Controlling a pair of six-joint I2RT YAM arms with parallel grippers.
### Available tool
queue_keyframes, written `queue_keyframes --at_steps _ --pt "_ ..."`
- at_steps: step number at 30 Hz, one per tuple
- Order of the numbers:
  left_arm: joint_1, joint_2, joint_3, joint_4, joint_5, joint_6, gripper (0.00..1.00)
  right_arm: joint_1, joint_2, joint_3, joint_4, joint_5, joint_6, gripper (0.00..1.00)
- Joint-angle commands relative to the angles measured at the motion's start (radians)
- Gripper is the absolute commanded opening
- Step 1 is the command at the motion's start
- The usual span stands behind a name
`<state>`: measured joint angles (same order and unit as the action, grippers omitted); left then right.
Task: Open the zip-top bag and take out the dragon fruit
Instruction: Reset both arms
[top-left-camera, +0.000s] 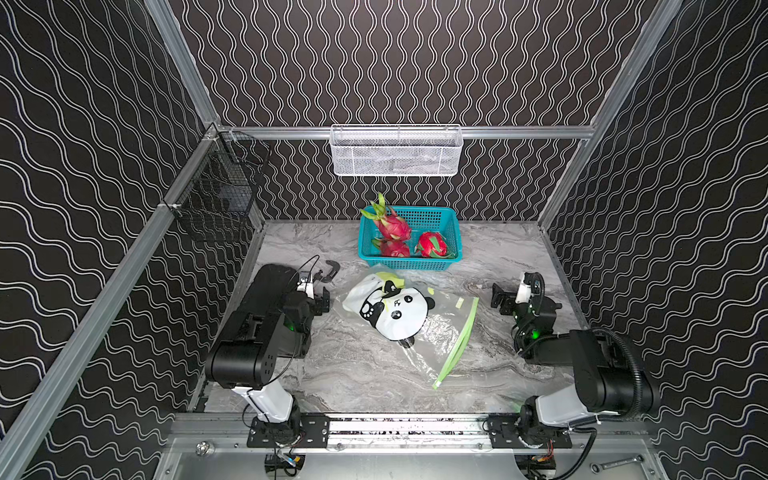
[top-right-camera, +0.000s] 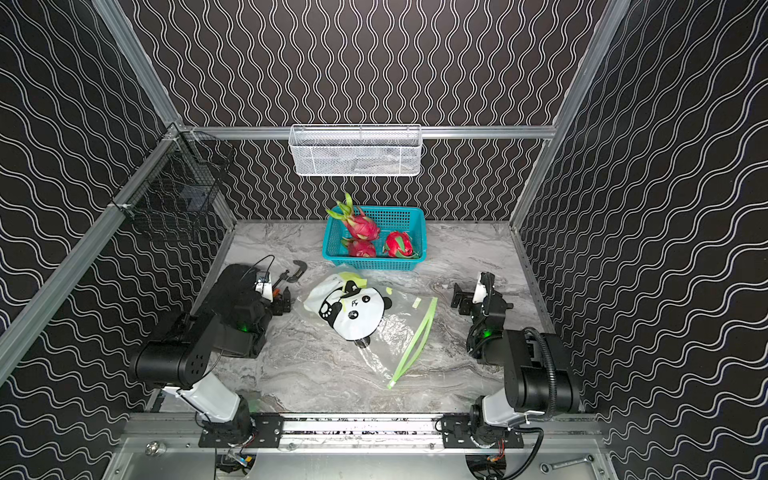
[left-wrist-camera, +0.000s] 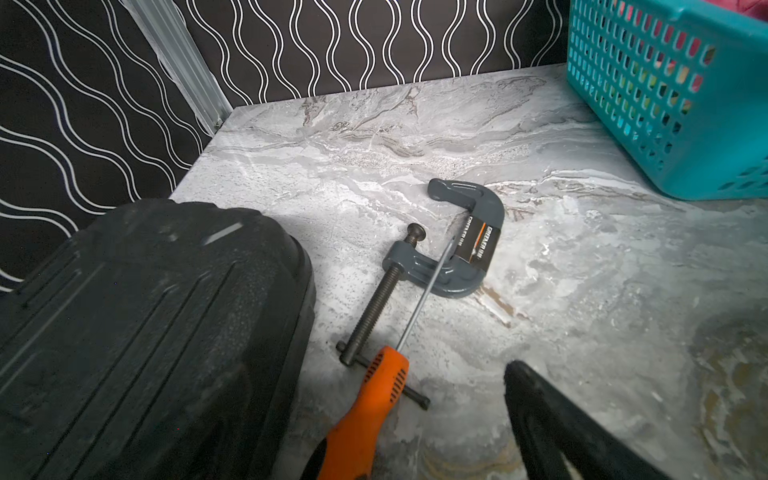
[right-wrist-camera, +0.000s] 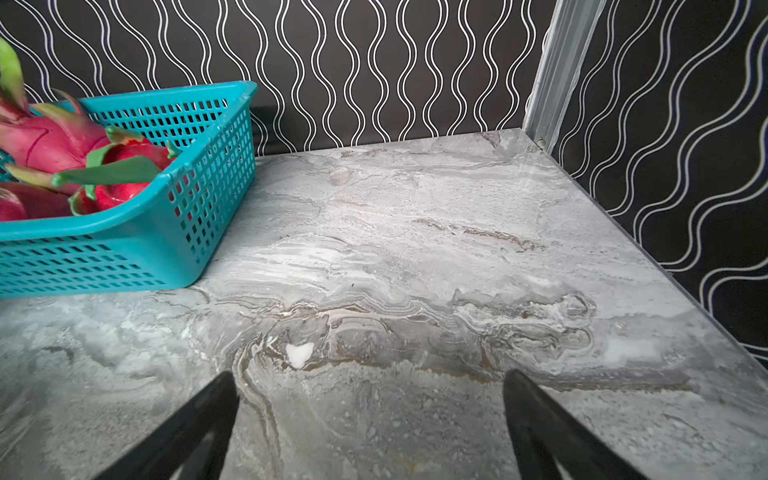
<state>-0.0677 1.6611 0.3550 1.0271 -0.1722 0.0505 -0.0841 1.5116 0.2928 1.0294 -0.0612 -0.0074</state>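
All three dragon fruit (top-left-camera: 432, 244) sit in the teal basket (top-left-camera: 409, 262), just behind the flat zip-top bag (top-left-camera: 399, 320). The left fingers (left-wrist-camera: 540, 415) and right fingers (right-wrist-camera: 208, 415) stand wide apart and empty, either side of the bag, with its green zip toward the right ones.
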Motion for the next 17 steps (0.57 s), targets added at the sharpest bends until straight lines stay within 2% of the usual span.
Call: queue_keyframes --at_steps 1,5,13,17 --pt "-0.001 0.000 0.006 0.022 -0.001 -0.006 0.99 0.000 0.004 -0.004 0.050 0.017 0.009 1.00" --pt "-0.003 0.000 0.007 0.021 -0.003 -0.004 0.99 0.001 0.032 -0.027 0.153 0.017 0.006 1.00" --pt "-0.006 0.005 0.016 0.005 -0.007 -0.001 0.99 0.001 0.017 -0.015 0.102 0.011 0.007 1.00" --pt "-0.006 0.002 0.009 0.016 -0.006 0.000 0.99 0.001 0.030 -0.025 0.146 0.013 0.007 1.00"
